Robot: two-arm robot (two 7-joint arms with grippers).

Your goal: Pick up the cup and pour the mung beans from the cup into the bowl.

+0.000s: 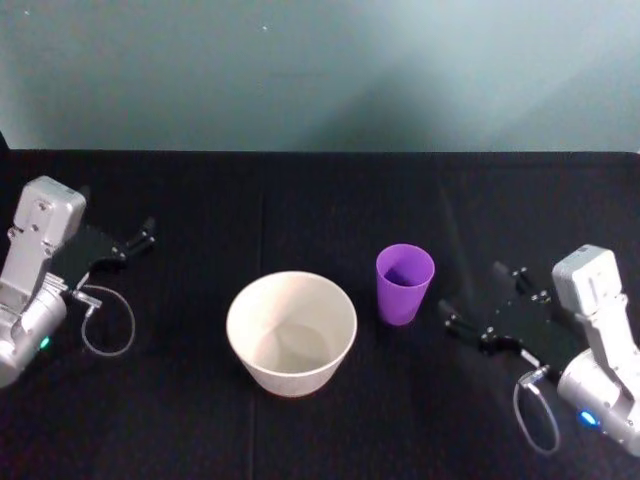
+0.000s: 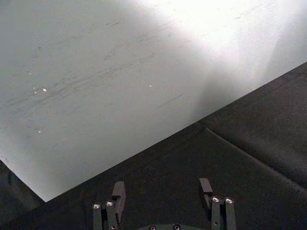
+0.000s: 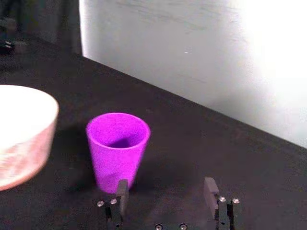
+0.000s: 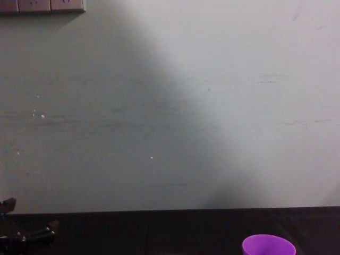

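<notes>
Beside the bowl [image 1: 262,372] stands the plain purple cup [image 1: 404,285].

A black cloth [image 1: 320,185] is covering the table [image 1: 200,430], and a fold [image 2: 249,157] is running across it. A pale grey-green wall [image 1: 320,70] is rising just behind the table's far edge. Light is brightening the wall above the table's right side, leaving the left in shade. Pale wall plates [image 4: 42,5] are sitting high above the table's left end.

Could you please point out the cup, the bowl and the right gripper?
cup [image 1: 403,300], head view, outer wall.
bowl [image 1: 295,382], head view, front outer wall.
right gripper [image 3: 165,184], right wrist view, midway between fingertips.
</notes>
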